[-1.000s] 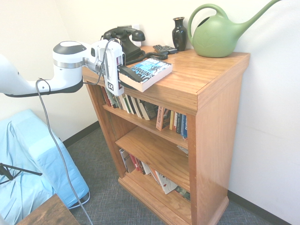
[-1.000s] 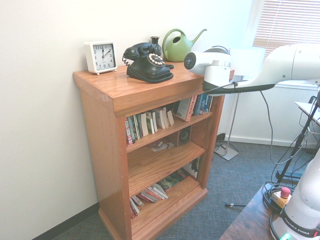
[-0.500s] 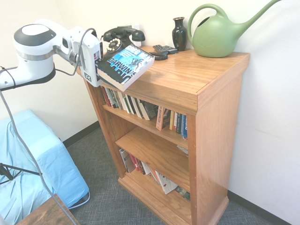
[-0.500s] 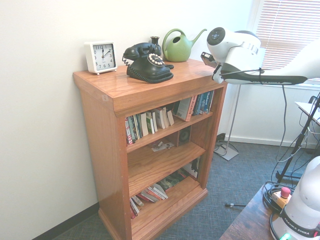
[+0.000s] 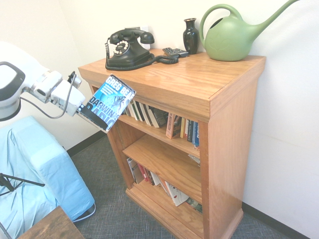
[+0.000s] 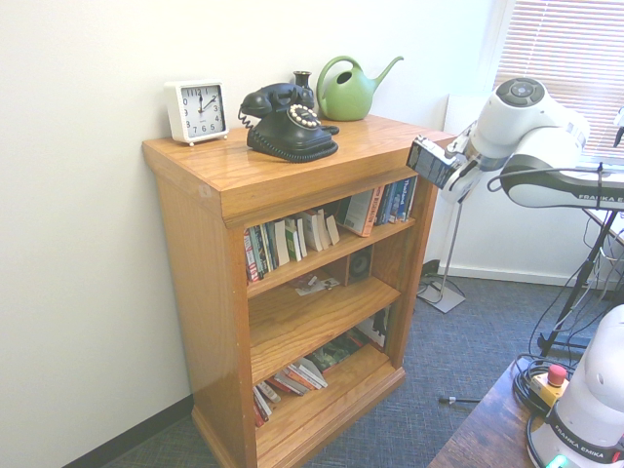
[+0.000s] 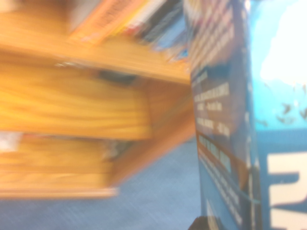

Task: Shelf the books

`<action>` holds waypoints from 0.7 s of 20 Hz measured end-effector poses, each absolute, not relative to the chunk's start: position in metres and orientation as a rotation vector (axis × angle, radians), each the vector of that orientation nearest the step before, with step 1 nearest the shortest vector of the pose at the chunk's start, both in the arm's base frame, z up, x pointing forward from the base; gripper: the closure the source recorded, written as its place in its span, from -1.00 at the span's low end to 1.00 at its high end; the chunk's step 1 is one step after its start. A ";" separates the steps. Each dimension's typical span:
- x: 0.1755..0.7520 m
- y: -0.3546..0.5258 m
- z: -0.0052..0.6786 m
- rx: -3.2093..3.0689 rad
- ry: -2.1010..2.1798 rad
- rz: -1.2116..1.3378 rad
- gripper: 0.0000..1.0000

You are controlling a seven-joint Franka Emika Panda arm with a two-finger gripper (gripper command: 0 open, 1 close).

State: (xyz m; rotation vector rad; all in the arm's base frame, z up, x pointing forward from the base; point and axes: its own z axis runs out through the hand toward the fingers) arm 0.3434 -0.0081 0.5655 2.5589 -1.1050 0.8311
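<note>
The book [image 5: 108, 102], a thick paperback with a blue, white and black cover, hangs tilted in the air in front of the upper left corner of the shelf [image 5: 199, 79]. It touches neither the top nor any board. My gripper [image 5: 85, 110] is shut on the book's lower edge, coming in from the left. The second exterior view has the book [image 6: 433, 161] beside the shelf's [image 6: 292, 175] right front corner, with the gripper [image 6: 451, 175] behind it. In the blurred wrist view the book [image 7: 230, 124] fills the right side and the shelf boards [image 7: 72, 105] lie beyond.
On the top stand a black telephone [image 5: 127, 47], a black vase [image 5: 190, 35], a green watering can [image 5: 232, 37] and a white clock [image 6: 197, 110]. Rows of books [image 5: 149, 114] fill the upper board, and more lie at the bottom. A blue-covered object [image 5: 35, 174] sits left of the shelf.
The gripper has lifted the book off the shelf's top, then carried it left and down past the front edge. The book went from lying flat to steeply tilted.
</note>
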 end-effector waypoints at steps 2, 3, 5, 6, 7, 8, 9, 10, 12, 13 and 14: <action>0.344 -0.007 0.534 2.633 -1.092 0.799 1.00; 0.347 -0.008 0.520 2.659 -1.077 0.780 1.00; 0.356 -0.016 0.499 2.697 -1.056 0.748 1.00; 0.363 -0.021 0.491 2.713 -1.054 0.732 1.00; 0.369 -0.025 0.483 2.733 -1.052 0.717 1.00; 0.377 -0.026 0.475 2.751 -1.049 0.704 1.00; 0.385 -0.026 0.469 2.769 -1.044 0.692 1.00; 0.394 -0.024 0.463 2.788 -1.039 0.678 1.00; 0.412 -0.016 0.455 2.825 -1.012 0.665 1.00; 0.422 -0.012 0.451 2.840 -1.002 0.659 1.00; 0.431 -0.008 0.448 2.855 -0.994 0.649 1.00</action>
